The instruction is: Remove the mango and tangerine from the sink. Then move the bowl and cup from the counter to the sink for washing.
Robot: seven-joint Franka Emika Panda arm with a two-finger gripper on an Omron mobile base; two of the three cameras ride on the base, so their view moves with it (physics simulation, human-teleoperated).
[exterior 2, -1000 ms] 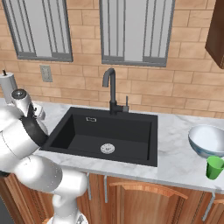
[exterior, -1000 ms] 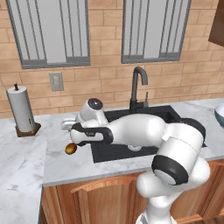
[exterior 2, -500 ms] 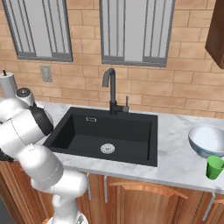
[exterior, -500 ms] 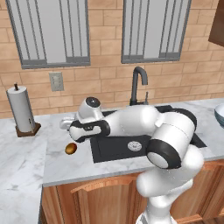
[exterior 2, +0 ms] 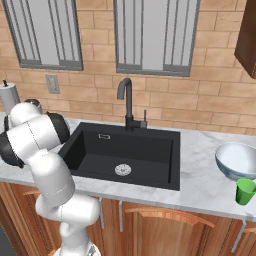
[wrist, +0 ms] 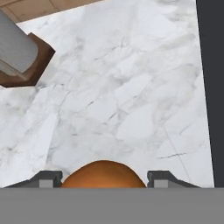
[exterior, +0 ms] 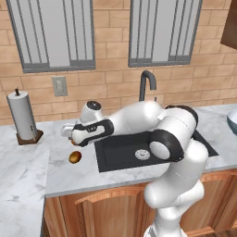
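Between the end effector's [wrist: 103, 178] spread fingers sits the tangerine [wrist: 103, 175], apparently gripped, above the white marble worktop [exterior: 28, 166] left of the black sink [exterior 2: 150, 150]. On that worktop near the sink's left edge lies the mango [exterior: 75, 157]. A paper towel roll [exterior: 22, 115] stands at the back left corner. Near the worktop's right end rest the bowl [exterior 2: 236, 160] and green cup [exterior 2: 245, 191]. Brick wall and windows rise behind.
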